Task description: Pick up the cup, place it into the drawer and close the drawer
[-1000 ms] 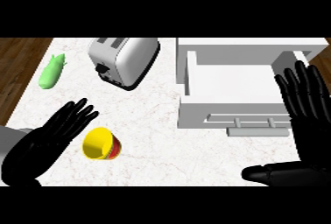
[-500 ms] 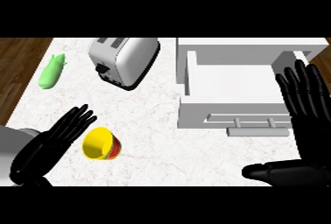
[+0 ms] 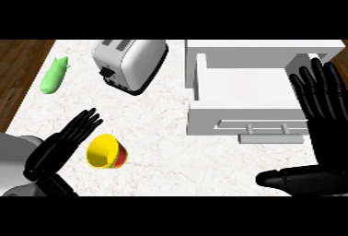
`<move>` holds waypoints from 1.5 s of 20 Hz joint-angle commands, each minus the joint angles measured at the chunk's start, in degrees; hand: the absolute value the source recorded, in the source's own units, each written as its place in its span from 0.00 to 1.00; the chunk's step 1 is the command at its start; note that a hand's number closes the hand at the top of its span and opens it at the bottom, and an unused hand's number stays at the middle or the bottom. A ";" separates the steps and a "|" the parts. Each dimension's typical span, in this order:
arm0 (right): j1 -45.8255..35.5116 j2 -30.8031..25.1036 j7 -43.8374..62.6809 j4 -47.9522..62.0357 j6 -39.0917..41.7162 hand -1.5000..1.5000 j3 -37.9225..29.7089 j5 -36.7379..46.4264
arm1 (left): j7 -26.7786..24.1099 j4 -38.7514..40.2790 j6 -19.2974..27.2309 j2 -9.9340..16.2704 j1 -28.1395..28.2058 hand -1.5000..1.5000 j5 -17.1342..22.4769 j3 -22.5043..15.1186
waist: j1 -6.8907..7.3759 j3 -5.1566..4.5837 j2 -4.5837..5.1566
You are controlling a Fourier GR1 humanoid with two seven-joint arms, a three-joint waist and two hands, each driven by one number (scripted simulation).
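Note:
A yellow cup [image 3: 105, 151] with a red base stands upright on the white marble counter, at lower left. My left hand [image 3: 61, 146] is just to its left, open, fingers straight and pointing up-right, close beside the cup without curling round it. The white drawer [image 3: 239, 91] stands open at the right, its front panel with a handle [image 3: 263, 129] facing me. My right hand [image 3: 321, 123] is open over the drawer's right side, fingers straight up, thumb stretched left near the lower edge.
A silver toaster [image 3: 130, 62] stands at the back, left of the drawer. A green cucumber-like vegetable [image 3: 54, 75] lies at the far left near the counter's edge. Dark wooden floor [image 3: 17, 73] shows beyond the left edge.
My left hand has turned a little, its fingertips staying beside the cup. The cup, the drawer and my right hand have barely moved.

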 commanded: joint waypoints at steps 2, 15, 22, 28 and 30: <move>-2.56 -0.23 1.88 1.40 -1.02 0.00 -1.24 -0.46 | -5.48 3.21 -0.68 0.08 1.55 0.00 -4.30 -0.38 | 0.14 0.00 -0.04; -2.73 -0.46 -1.04 4.36 1.06 0.00 -0.62 0.06 | -20.87 26.23 4.68 1.27 -8.92 0.00 -11.52 -1.57 | 0.04 -0.01 0.03; -0.13 0.34 0.39 -0.01 0.74 0.00 1.21 0.64 | -32.09 39.79 8.34 1.68 -13.09 0.00 -16.90 -4.59 | -0.43 -0.06 0.11; 3.72 0.25 -1.85 -0.75 2.08 0.00 0.16 -0.42 | -32.68 44.30 7.82 3.37 -15.57 0.00 -16.82 -5.56 | -0.61 -0.04 0.13; 0.27 -0.21 -0.02 -0.55 1.33 0.00 0.23 0.08 | -33.01 46.63 9.82 1.82 -18.45 0.00 -17.38 -6.11 | -0.60 -0.07 0.18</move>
